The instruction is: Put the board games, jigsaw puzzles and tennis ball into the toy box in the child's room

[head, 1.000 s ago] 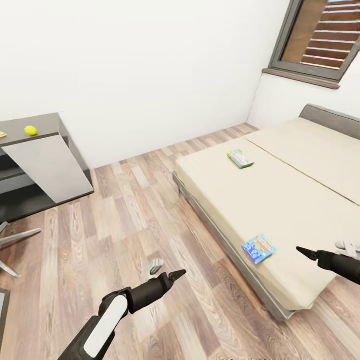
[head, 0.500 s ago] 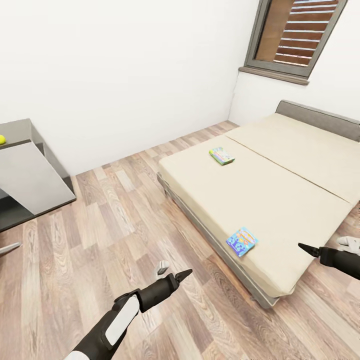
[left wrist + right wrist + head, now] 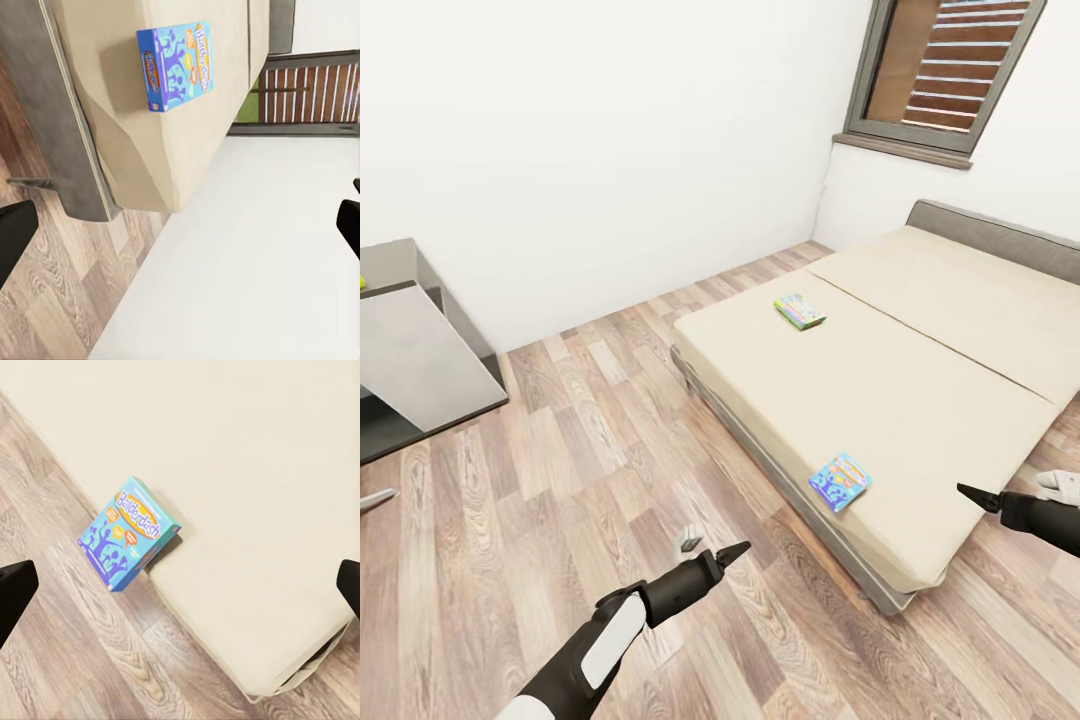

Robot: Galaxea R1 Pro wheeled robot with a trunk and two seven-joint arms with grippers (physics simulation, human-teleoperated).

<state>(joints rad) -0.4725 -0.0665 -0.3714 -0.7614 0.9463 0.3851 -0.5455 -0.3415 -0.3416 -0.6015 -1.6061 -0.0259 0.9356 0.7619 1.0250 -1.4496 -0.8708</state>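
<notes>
Blue "Balderdash" board game [image 3: 840, 481]: flat on the bed [image 3: 920, 380] at its near edge, long axis slanting across that edge; ahead of both grippers, nearer the right gripper [image 3: 967, 492]. Right gripper fingers spread, empty; left gripper [image 3: 738, 549] also parted, farther off over the floor

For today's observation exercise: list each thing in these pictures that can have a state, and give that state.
Balderdash box: closed, flat at the bed's edge.
Green-edged game box: closed, flat on the bed.
Left gripper: empty, over floor.
Right gripper: empty, over bed.
Window shutter: slats spaced apart.
</notes>
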